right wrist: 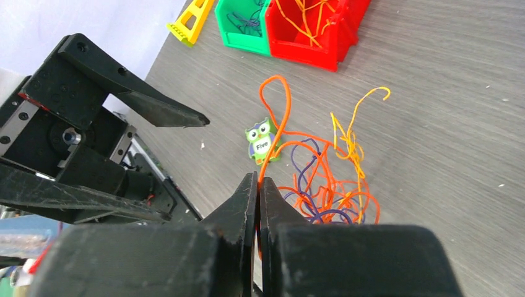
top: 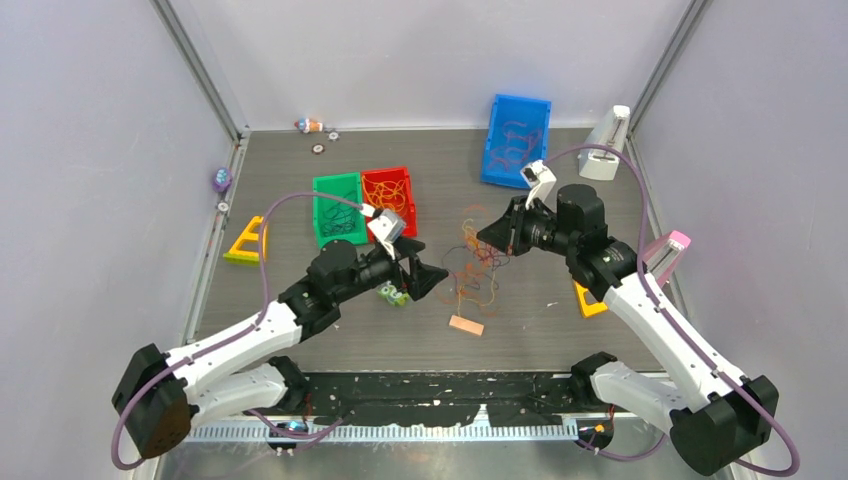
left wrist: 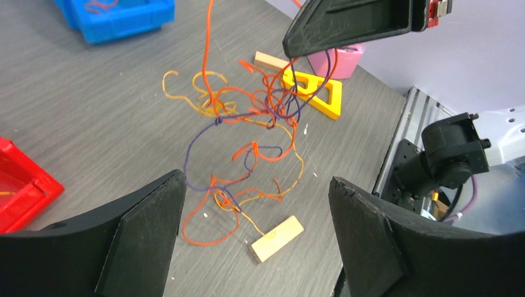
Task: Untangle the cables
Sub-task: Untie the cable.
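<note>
The cables [top: 475,262] are a tangle of orange, red and dark purple strands on the table between the two arms. My right gripper [top: 492,238] is shut on one orange cable [right wrist: 277,133] and holds it up above the heap [right wrist: 328,185]. The strand runs up into its closed tip [right wrist: 258,180]. My left gripper [top: 425,275] is open and empty, just left of the tangle. In the left wrist view its tips [left wrist: 257,185] frame the near end of the tangle [left wrist: 247,136], and strands hang from the right gripper [left wrist: 291,51] above.
A wooden block [top: 466,325] lies at the tangle's near end, with a yellow strand touching it [left wrist: 277,238]. An owl tile [top: 392,294] is under the left gripper. Green [top: 338,208], red [top: 390,190] and blue [top: 517,138] bins hold cables. Yellow triangles [top: 246,242] [top: 588,302] lie at the sides.
</note>
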Robot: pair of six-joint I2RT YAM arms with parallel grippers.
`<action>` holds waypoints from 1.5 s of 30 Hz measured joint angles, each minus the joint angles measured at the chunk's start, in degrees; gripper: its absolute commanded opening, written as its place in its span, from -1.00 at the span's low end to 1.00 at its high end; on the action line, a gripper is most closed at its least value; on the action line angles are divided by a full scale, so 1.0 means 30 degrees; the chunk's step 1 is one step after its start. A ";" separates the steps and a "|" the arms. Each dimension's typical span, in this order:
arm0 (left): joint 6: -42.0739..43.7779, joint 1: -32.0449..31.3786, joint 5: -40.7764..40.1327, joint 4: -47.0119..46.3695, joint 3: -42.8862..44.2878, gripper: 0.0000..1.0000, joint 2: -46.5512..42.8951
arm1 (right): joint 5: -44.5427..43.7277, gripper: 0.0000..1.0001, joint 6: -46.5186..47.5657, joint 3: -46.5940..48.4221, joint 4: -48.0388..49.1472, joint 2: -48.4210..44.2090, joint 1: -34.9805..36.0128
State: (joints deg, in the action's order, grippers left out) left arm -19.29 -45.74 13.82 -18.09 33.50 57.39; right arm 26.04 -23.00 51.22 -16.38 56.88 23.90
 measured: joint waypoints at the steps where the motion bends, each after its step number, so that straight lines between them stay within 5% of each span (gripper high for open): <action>1: 0.0153 -0.0277 -0.0379 -0.0313 0.0000 0.73 0.0087 | 0.0124 -0.89 -0.0117 0.0000 0.0000 0.0000 0.0000; 14: 0.3089 -0.1756 -0.3235 -0.2943 0.1552 0.45 0.3985 | 0.1792 -0.89 -0.1639 0.0000 0.0342 0.0160 0.0000; 30: 0.3468 -0.1749 -0.5945 -0.2994 0.3599 0.23 0.5180 | 0.3373 -0.89 -0.1399 -0.0670 0.0663 -0.0029 0.0029; 32: 0.3402 -0.1749 -0.5931 -0.3614 0.2951 -0.09 0.5173 | 0.3599 -0.89 -0.1297 -0.1115 0.0707 -0.0211 0.0160; 34: 0.3140 -0.1749 -0.5756 -0.4568 0.2025 -0.87 0.5173 | 0.3745 -0.88 -0.1217 -0.1610 0.0685 -0.0393 0.0525; 35: 0.2951 -0.1749 -0.5646 -0.5100 0.1435 -1.00 0.5173 | 0.3781 -0.87 -0.1144 -0.1880 0.0707 -0.0481 0.0816; 40: 0.3162 -0.1756 -0.5195 -0.5872 -0.0211 -1.00 0.5166 | 0.3526 -0.56 -0.0714 -0.3220 0.0714 -0.0590 0.1785; 45: 0.3628 -0.1763 -0.5464 -0.5610 -0.0350 -1.00 0.4182 | 0.1945 -0.01 -0.0211 -0.4065 0.0772 -0.0590 0.1851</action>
State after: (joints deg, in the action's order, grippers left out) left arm -8.40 -51.03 -2.57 -34.92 32.45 69.93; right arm 31.88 -23.64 39.03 -14.06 55.11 29.45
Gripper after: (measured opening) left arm 0.006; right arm 0.347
